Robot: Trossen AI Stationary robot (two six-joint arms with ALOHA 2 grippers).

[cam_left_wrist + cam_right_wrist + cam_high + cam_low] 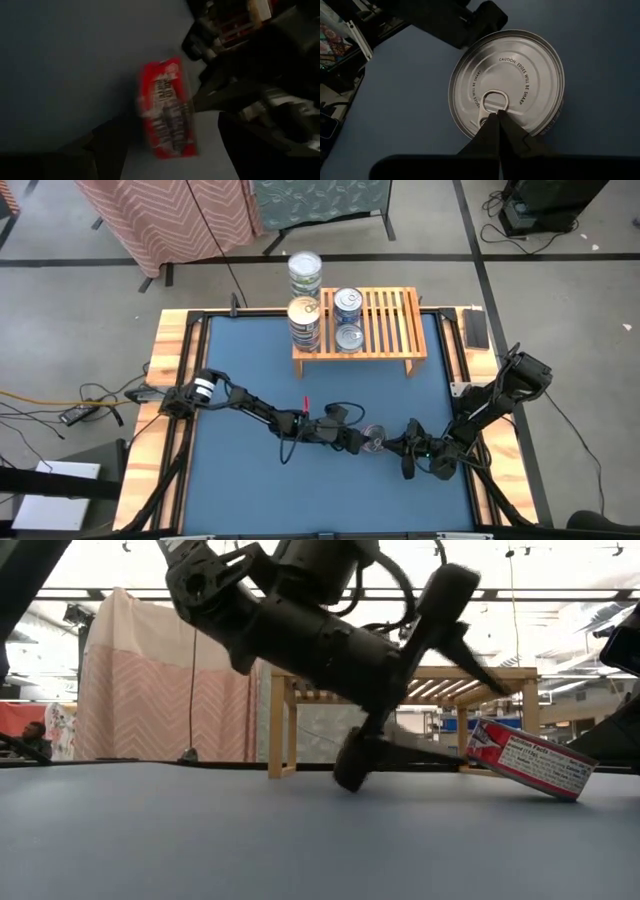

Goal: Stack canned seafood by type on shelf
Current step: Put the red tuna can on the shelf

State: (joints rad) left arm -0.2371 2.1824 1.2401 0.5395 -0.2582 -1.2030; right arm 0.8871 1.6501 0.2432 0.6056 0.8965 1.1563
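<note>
One tin (378,440) with a silver pull-tab lid and a red label sits near the middle of the blue table, between my two grippers. In the low view the tin (525,760) is tilted, its right edge on the table. My left gripper (358,438) is open at the tin's left side, with a finger (352,768) reaching down to the table. My right gripper (497,116) is shut on top of the lid. The wooden shelf (390,330) stands at the far edge. It carries two stacks of tins (304,320) at its left end and two blue-labelled tins (348,305) beside them. My right gripper presses its shut fingertips (490,132) down on the tin's lid (512,107), right beside the pull tab (492,100). It comes slanting from above and from the table's right. The tin is tipped, its left edge raised and its right edge on the table. My left gripper has the tin's red side (167,107) between its open fingers; I cannot tell whether it touches the tin.
The table has raised wooden rails (170,350) on both sides. A black device (475,328) lies on the right rail. Blue surface lies bare between the shelf and the grippers. Cables (80,405) run on the floor to the left, and a patterned screen (150,690) stands behind.
</note>
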